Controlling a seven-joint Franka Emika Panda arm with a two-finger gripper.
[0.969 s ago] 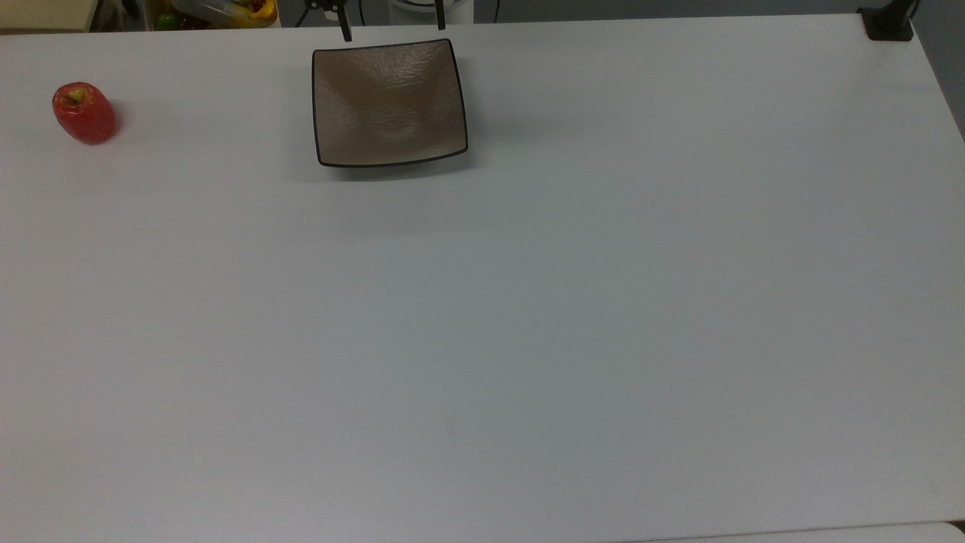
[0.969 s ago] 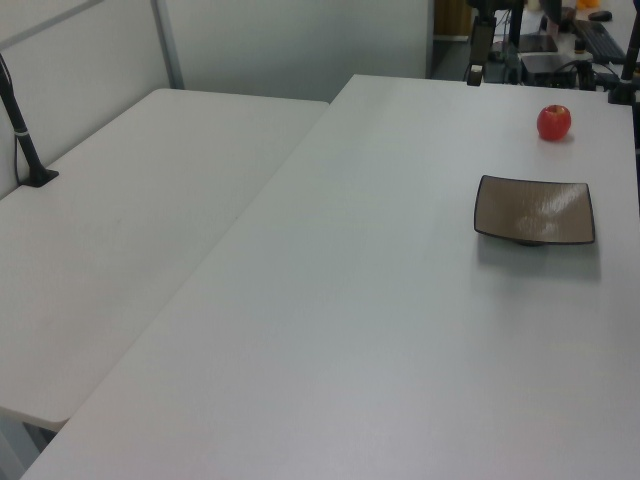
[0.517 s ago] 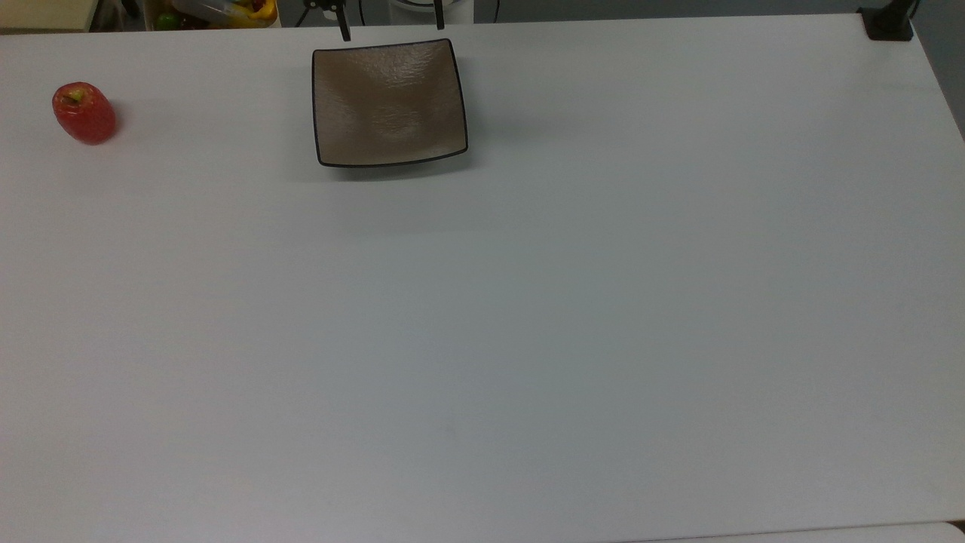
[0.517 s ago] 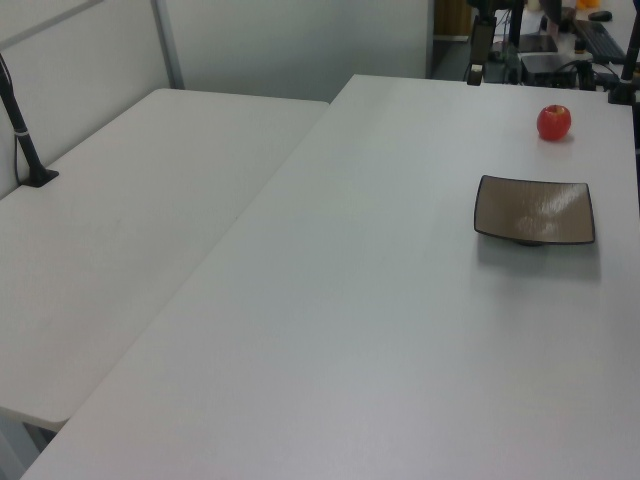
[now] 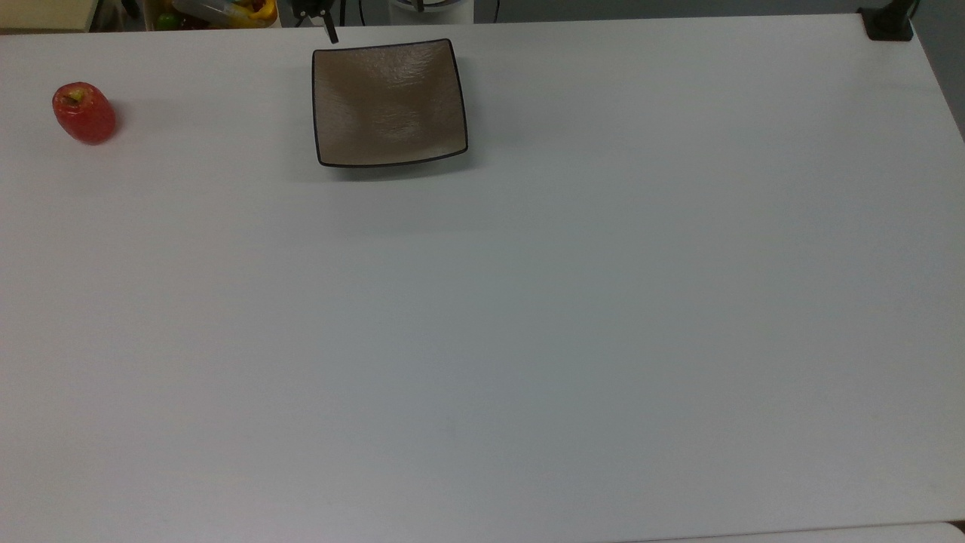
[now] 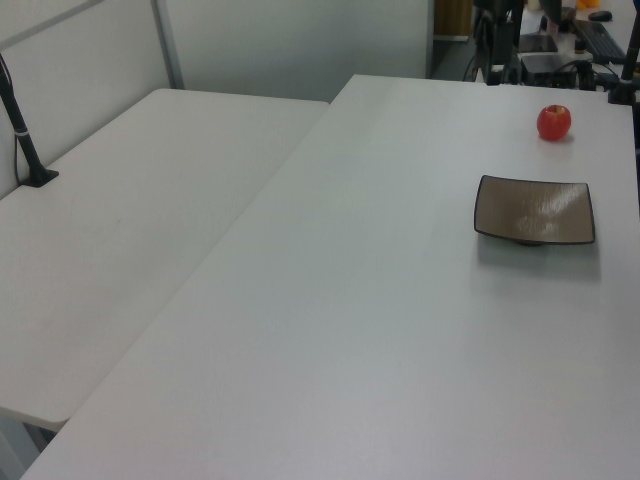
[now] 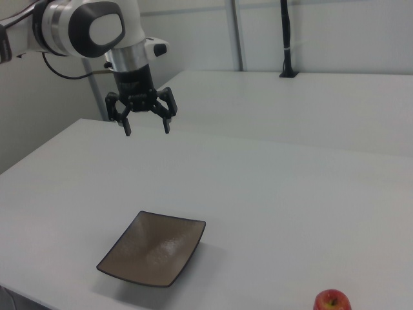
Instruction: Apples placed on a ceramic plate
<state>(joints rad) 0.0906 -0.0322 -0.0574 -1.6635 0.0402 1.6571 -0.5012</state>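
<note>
Nearest in the right view, the glossy red apple (image 7: 332,301) sits on the smooth white table (image 7: 271,194), well apart from the square tan glazed ceramic plate (image 7: 153,248) with its thin dark rim. Further back, the black gripper (image 7: 147,126) hangs open, holding nothing.

Top view: overhead, looking almost straight down on the table (image 5: 528,317); plate (image 5: 389,102) at 12 o'clock, apple (image 5: 84,113) at 10 o'clock.
Left view: raised, off one table end, looking obliquely along it; plate (image 6: 535,210) at 2 o'clock, apple (image 6: 554,122) beyond.
Right view: lower and nearer, from the opposite side, facing the arm (image 7: 84,29); plate (image 7: 153,248) at 7 o'clock, apple (image 7: 332,301) at 5 o'clock.
Shared: table, plate and apple in all three.
</note>
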